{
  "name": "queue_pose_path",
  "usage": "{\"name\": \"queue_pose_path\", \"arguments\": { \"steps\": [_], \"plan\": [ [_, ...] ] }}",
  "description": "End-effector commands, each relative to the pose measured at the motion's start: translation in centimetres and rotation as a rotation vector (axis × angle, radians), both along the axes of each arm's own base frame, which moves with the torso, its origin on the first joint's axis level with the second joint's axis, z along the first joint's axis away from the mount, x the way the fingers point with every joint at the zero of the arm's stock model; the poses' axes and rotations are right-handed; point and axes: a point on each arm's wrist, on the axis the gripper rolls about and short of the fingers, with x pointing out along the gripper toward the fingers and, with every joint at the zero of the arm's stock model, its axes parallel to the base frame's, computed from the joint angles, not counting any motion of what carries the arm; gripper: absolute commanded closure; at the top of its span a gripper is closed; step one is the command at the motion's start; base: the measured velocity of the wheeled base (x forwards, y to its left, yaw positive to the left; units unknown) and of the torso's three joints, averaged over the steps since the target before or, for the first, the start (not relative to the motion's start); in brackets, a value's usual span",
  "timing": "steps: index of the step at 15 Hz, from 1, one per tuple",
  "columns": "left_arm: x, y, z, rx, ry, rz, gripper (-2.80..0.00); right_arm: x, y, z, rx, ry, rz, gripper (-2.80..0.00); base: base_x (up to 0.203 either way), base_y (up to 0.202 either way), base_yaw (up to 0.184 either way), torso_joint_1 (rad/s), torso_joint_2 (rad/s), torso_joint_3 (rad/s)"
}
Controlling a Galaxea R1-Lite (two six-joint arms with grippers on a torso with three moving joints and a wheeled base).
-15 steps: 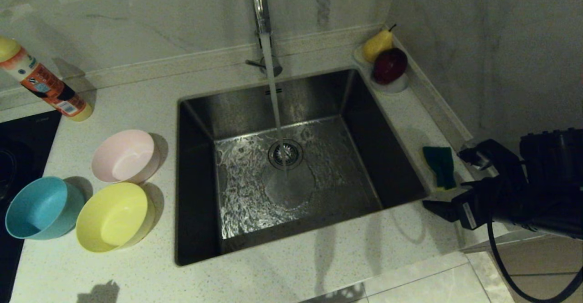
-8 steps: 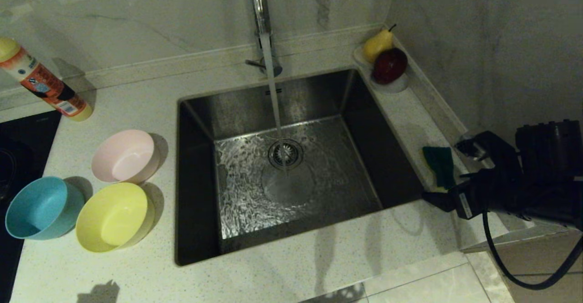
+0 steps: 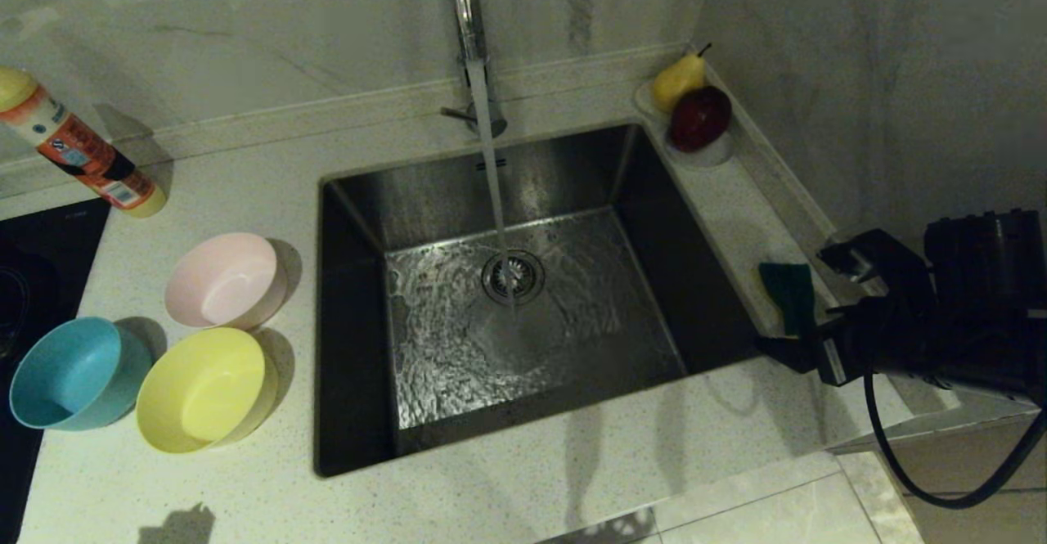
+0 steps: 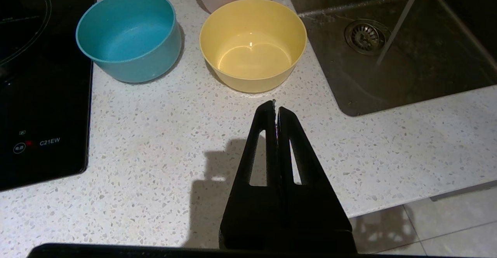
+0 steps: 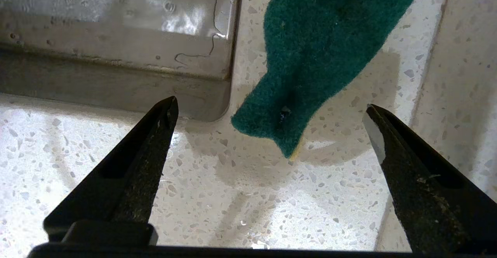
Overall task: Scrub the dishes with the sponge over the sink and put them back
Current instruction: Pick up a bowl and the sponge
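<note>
the sponge (image 5: 322,52) lies green face up on the tabletop (image 3: 572,462) strip right of the sink (image 3: 360,200), near its front right corner. the right gripper (image 5: 271,110) hangs just short of it, fingers spread wide; contact seems absent, though the angle is poor. pink bowl (image 3: 225,278), teal bowl (image 3: 74,372) and yellow bowl (image 3: 204,388) sit left of the sink. the left gripper (image 4: 276,110) is clenched empty above the tabletop near the yellow bowl.
</note>
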Motion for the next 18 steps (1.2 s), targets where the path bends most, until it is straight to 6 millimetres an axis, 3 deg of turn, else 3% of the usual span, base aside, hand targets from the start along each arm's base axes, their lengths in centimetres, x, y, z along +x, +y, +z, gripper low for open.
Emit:
{"name": "queue_pose_path", "arguments": {
  "steps": [1,14,18],
  "plan": [
    [0.3,0.0,-1.1,-0.001,0.038,0.001,0.00,0.0,0.0,0.0,0.001,-0.001,-0.001,0.00,0.000,0.000,0.000,0.000,0.00,0.000],
    [0.3,0.0,-1.1,0.000,0.038,0.000,0.00,0.9,-0.2,-0.5,0.001,0.015,-0.013,0.00,0.000,0.000,0.000,0.000,0.00,0.000],
    [0.3,0.0,-1.1,0.001,0.038,0.000,0.00,-1.1,-0.4,2.0,0.016,-0.064,-0.005,0.00,0.000,0.000,0.000,0.000,0.00,0.000]
  ]
}}
